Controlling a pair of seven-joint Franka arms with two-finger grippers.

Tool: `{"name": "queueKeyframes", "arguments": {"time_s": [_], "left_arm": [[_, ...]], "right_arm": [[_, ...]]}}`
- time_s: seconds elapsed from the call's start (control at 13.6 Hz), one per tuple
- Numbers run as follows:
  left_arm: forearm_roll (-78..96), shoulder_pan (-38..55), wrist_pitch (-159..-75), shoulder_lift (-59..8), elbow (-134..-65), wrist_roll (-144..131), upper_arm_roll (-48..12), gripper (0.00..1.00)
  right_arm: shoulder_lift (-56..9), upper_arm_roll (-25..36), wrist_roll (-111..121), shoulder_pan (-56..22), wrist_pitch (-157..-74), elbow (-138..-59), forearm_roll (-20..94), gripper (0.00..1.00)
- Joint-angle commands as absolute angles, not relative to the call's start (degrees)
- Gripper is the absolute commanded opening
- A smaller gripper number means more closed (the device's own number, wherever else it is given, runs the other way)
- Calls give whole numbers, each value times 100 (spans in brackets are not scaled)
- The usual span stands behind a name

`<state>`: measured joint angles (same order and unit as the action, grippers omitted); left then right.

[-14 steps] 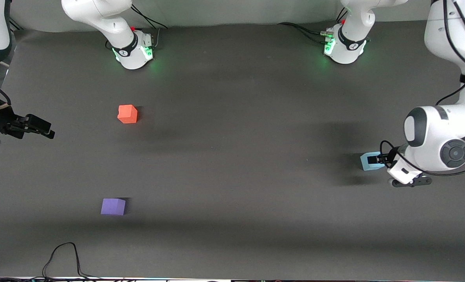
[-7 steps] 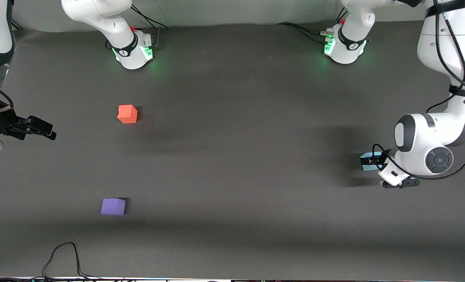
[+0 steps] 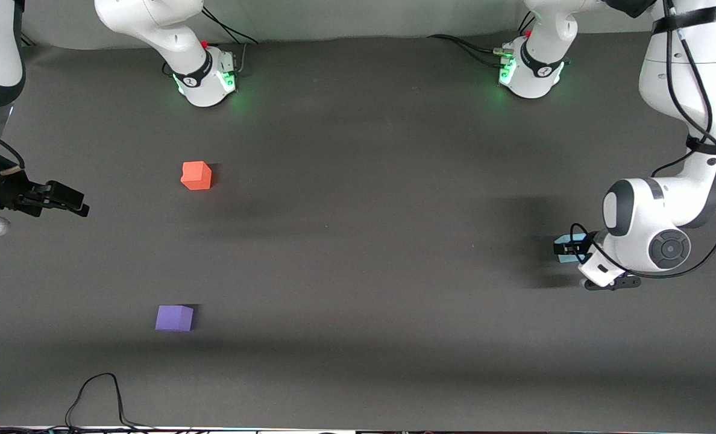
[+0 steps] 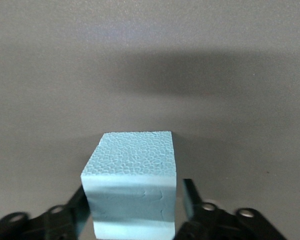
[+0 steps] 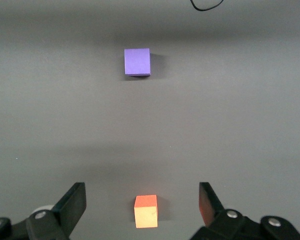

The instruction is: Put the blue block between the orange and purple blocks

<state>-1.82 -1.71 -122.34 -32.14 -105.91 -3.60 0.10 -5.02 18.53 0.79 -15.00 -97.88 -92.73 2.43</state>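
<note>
The blue block (image 3: 562,248) sits on the dark table at the left arm's end, partly hidden under the left hand. My left gripper (image 3: 572,248) is low around it. In the left wrist view the blue block (image 4: 132,192) stands between the open fingers of the left gripper (image 4: 135,202), with a small gap at one finger. The orange block (image 3: 196,175) and the purple block (image 3: 174,317) lie toward the right arm's end, the purple one nearer the front camera. My right gripper (image 3: 72,202) waits open and empty at that end. Its wrist view shows the orange block (image 5: 146,211) and the purple block (image 5: 137,62).
The two arm bases (image 3: 204,75) stand along the table's edge farthest from the front camera. A black cable (image 3: 96,392) loops at the edge nearest the camera, past the purple block. Bare dark table (image 3: 364,241) lies between the blue block and the other two.
The left arm has shifted a little toward the right arm's end and now covers more of the blue block. The block has stayed in place. The right gripper has drifted slightly.
</note>
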Motion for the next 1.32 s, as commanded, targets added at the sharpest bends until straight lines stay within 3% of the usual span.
{"name": "queueKeyframes", "arguments": {"time_s": [0.0,0.15,0.59,0.81,1.03,1.25], "left_arm": [[-211,-132,-12261,-3234,-10529,-413,26,43],[-228,-132,-12042,-3007,-10477,-413,18,46],[-246,-184,-9453,-1084,-9933,-115,9,47],[-246,-193,-8589,-266,-9853,-88,26,47],[-194,-89,-8236,17,-9792,-228,-70,47],[43,123,-8112,-157,-9318,-1235,-666,47]], "right_arm": [[-642,1890,211,-1529,-9852,-9132,316,100],[-659,1898,211,-1512,-9870,-9132,316,100],[-694,1890,202,-1512,-9870,-9132,325,100],[-703,1890,211,-1512,-9870,-9132,325,100],[-712,1898,211,-1512,-9888,-9132,325,100],[-712,1890,211,-1512,-9905,-9132,325,100]]}}
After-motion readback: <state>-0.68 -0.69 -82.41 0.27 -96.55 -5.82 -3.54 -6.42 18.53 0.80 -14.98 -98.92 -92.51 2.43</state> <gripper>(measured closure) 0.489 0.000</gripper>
